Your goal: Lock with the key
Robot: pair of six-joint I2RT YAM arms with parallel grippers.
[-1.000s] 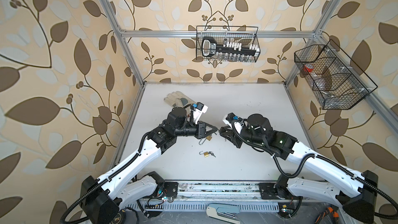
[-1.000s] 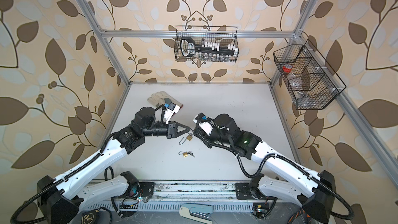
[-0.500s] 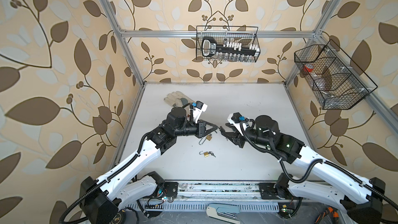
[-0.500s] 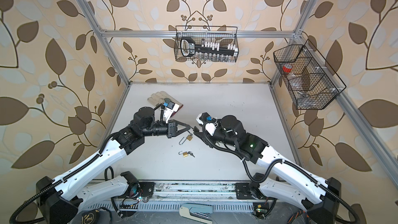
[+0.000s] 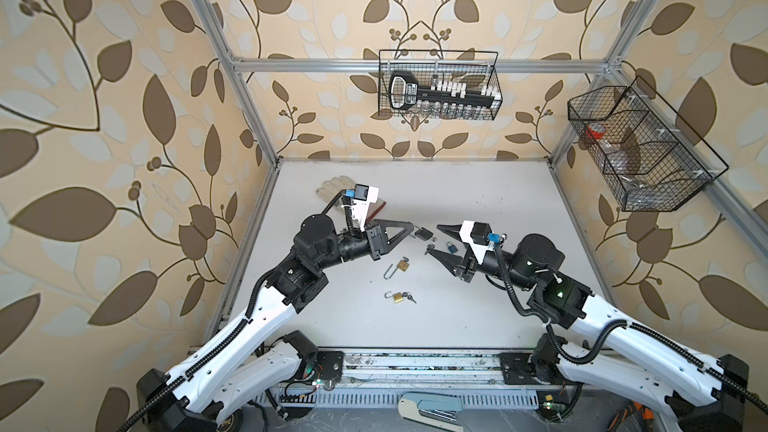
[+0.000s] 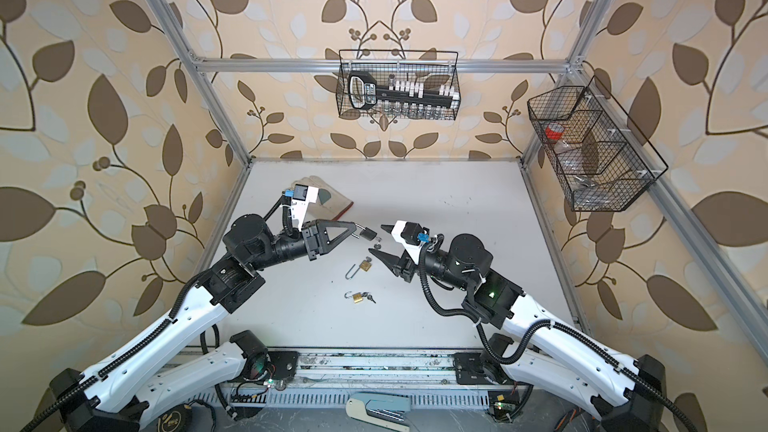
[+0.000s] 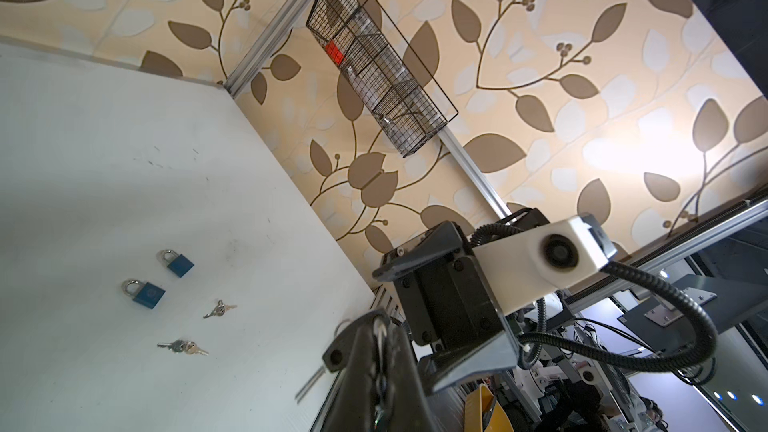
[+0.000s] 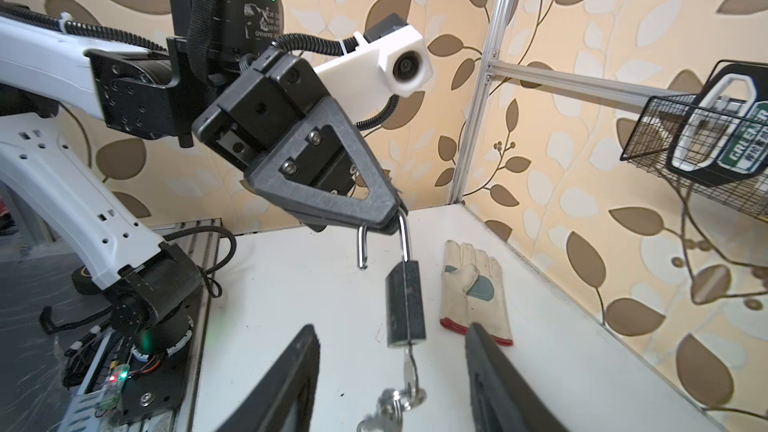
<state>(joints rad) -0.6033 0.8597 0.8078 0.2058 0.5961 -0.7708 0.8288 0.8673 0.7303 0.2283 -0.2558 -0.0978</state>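
Holding the black padlock (image 8: 405, 305) by its shackle (image 8: 404, 238) above the table (image 8: 291, 284), L gripper (image 8: 395, 222) is clamped shut, R gripper (image 5: 433, 238) gapes either side of the inserted key (image 8: 411, 369) w/o contact; shackle free leg is out, so locking remains.

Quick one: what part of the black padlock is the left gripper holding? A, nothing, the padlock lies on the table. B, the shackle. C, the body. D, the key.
B: in the right wrist view the left gripper pinches the shackle between its jaws, with the black padlock and its key hanging below.
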